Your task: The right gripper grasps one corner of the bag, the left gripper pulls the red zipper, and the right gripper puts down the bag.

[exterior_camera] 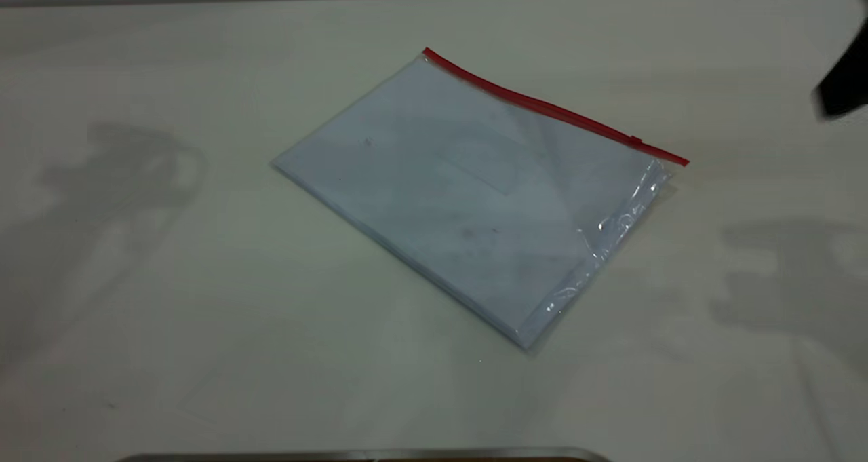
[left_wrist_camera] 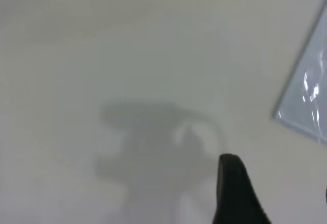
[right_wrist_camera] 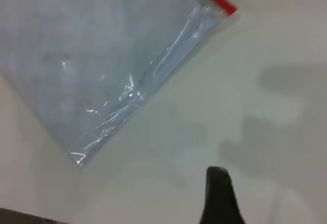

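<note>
On the table (exterior_camera: pixel 169 313), mid-surface, the bag (exterior_camera: pixel 468 190) is lying flat: pale bluish clear plastic, red zipper (exterior_camera: pixel 553 109) edging its far long side, crinkled glossy corner (exterior_camera: pixel 668 162). Right gripper (exterior_camera: pixel 841 89) is hanging well apart; its fingers are spread wide.

One bag (exterior_camera: pixel 468 190) lay flat on the desk (exterior_camera: pixel 169 299). It bore one red zipper (exterior_camera: pixel 553 109) along its far long edge, with one small slider tab (exterior_camera: pixel 635 140) near the right end of that strip. One faint label patch (exterior_camera: pixel 478 167) showed near the bag's middle.
</note>
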Robot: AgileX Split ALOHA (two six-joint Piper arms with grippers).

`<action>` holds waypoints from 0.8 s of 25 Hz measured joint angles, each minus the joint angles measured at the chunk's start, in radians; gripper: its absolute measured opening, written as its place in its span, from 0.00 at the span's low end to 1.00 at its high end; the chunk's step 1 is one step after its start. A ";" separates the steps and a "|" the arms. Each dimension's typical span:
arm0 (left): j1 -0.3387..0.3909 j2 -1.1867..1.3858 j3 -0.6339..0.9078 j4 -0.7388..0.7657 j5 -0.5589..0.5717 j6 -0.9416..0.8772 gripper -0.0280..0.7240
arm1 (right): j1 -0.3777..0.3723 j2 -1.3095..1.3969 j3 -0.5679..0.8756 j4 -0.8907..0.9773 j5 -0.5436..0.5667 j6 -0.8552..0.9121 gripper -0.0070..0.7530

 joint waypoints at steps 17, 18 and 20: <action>-0.077 0.088 -0.045 -0.045 0.055 0.002 0.68 | -0.069 0.681 -0.327 0.739 0.199 -0.917 0.74; -0.077 0.088 -0.045 -0.045 0.055 0.002 0.68 | -0.085 0.706 -0.342 0.747 0.216 -0.937 0.74; -0.077 0.088 -0.045 -0.046 0.055 0.002 0.68 | -0.116 0.749 -0.368 0.758 0.246 -0.969 0.74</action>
